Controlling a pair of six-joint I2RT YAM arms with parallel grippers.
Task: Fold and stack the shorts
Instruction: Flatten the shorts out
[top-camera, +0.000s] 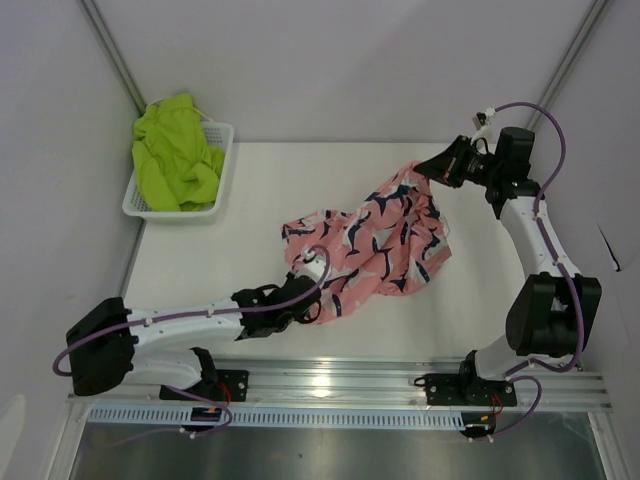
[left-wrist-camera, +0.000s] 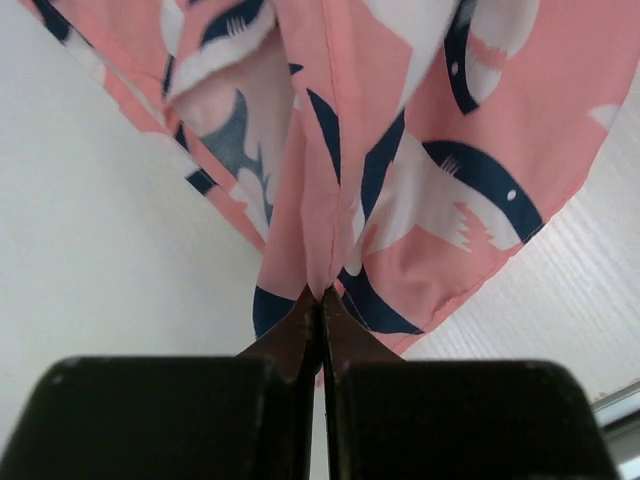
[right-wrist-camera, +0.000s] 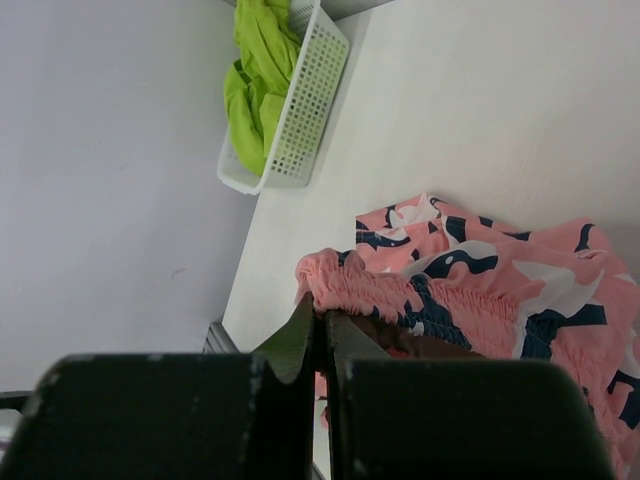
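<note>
The pink shorts (top-camera: 375, 240) with navy-and-white shark print hang stretched between my two grippers over the middle of the table. My left gripper (top-camera: 312, 300) is shut on their lower hem, seen close in the left wrist view (left-wrist-camera: 322, 292) where pink fabric (left-wrist-camera: 400, 150) rises from the pinch. My right gripper (top-camera: 425, 170) is shut on the gathered waistband (right-wrist-camera: 400, 290) at the upper right, with the jaws closed in the right wrist view (right-wrist-camera: 320, 315). The lime green shorts (top-camera: 175, 155) lie heaped in the white basket; they also show in the right wrist view (right-wrist-camera: 255, 90).
The white mesh basket (top-camera: 218, 195) stands at the table's back left corner and shows in the right wrist view (right-wrist-camera: 310, 100). Grey walls enclose the table on three sides. A metal rail (top-camera: 340, 385) runs along the near edge.
</note>
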